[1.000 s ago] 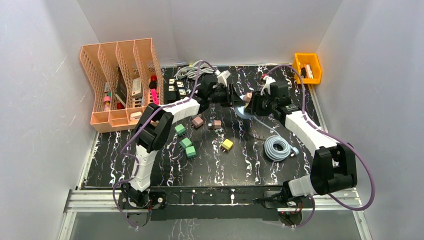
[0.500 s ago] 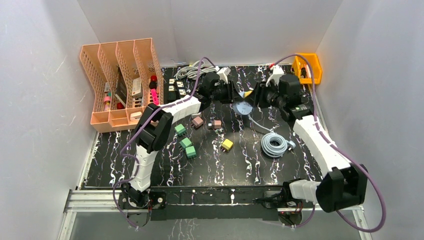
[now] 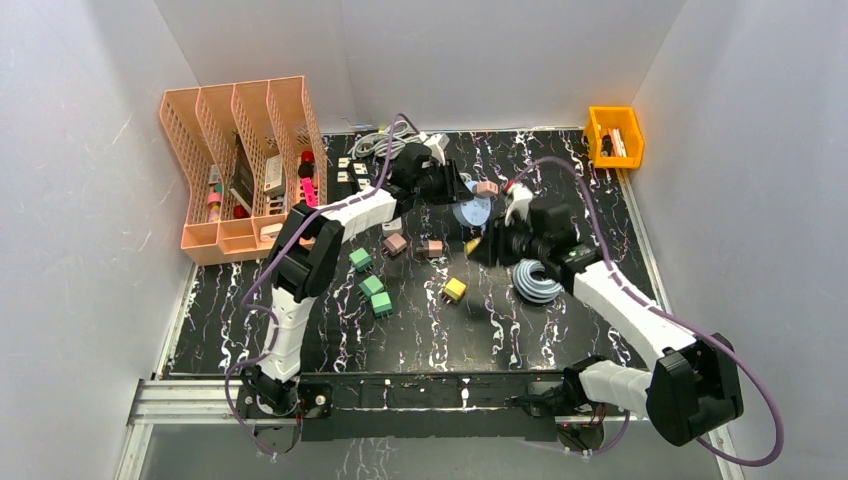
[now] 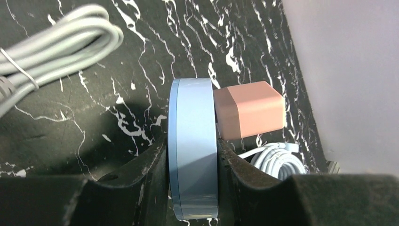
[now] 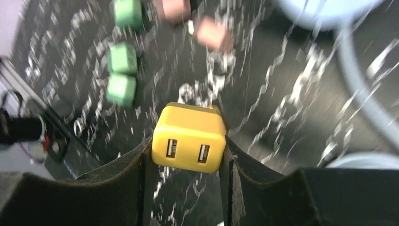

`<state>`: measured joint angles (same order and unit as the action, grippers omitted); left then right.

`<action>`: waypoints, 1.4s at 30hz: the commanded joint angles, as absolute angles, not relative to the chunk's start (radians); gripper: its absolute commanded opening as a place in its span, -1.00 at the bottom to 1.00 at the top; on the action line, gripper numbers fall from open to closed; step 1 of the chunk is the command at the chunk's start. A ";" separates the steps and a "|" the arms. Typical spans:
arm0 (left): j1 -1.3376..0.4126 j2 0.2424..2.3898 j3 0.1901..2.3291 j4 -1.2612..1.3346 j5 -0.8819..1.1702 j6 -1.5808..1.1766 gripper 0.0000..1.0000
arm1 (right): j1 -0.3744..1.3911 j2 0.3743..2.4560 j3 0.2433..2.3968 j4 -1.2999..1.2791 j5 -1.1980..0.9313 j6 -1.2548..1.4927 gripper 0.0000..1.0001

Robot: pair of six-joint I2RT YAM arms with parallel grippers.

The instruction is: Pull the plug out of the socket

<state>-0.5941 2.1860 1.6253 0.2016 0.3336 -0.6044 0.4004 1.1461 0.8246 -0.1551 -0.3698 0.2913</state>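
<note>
Left fingers (image 4: pixel 150 169) clamp the rim of the blue socket (image 4: pixel 194 146), edge-up at the back of the tabletop (image 4: pixel 117 56). A pink plug (image 4: pixel 249 110) sits on its face. Right fingers (image 5: pixel 136 179) are closed on a yellow plug (image 5: pixel 188 136), close to the socket, over mid tabletop. Judged: yellow is off and needs setting down. Lower it onto a bare patch away from the green plugs (image 5: pixel 122 59), and release only on contact. Left clamp should be firm if pink is next.
</note>
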 commanded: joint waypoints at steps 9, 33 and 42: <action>-0.545 2.196 1.745 0.283 0.390 -0.667 -1.00 | 0.472 1.103 0.619 -0.185 -0.205 0.364 -1.00; -0.539 2.165 1.701 0.296 0.431 -0.672 -1.00 | 0.516 1.065 0.860 -0.153 -0.024 0.289 0.97; -0.563 2.120 1.635 0.362 0.469 -0.674 -1.00 | 0.332 1.370 1.180 -0.143 -0.060 0.382 0.97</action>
